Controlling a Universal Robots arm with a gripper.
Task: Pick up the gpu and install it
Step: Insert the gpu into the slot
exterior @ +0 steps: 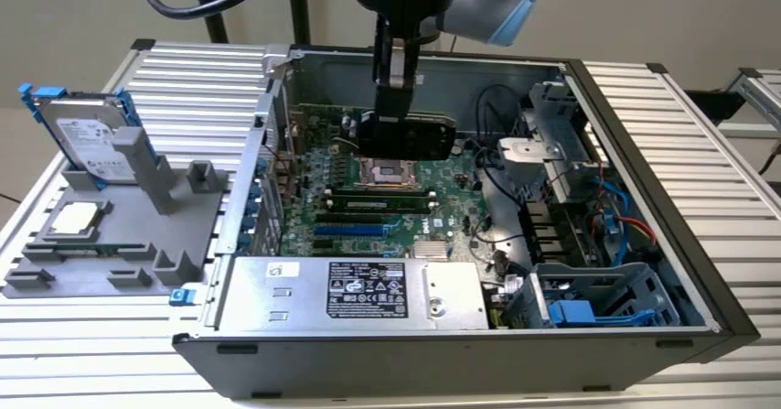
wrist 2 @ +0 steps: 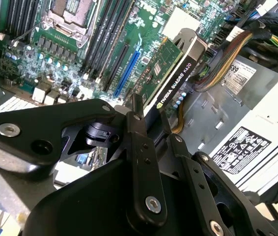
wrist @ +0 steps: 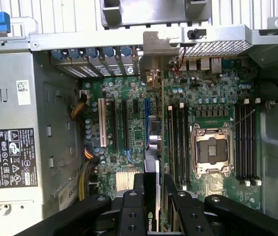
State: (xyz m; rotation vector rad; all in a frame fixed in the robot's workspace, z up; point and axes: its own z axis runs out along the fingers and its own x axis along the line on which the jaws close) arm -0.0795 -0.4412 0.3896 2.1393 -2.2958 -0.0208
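Open computer case (exterior: 683, 244): free room above motherboard (exterior: 379, 203); drive cage (exterior: 555, 130), cables (exterior: 507, 107) crowding exterior view's right.

The exterior view looks down at an angle from some way off onto the open computer case (exterior: 488, 336) on the counter (exterior: 683, 125). Both wrist views sit close behind the tool (wrist: 151, 196), facing the motherboard (wrist: 212, 98) all 3 views share.

Gripper (exterior: 397, 133) clamped, pointing straight down

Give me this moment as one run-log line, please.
claw: shut on gpu | gpu: held above motherboard inside case | not seated
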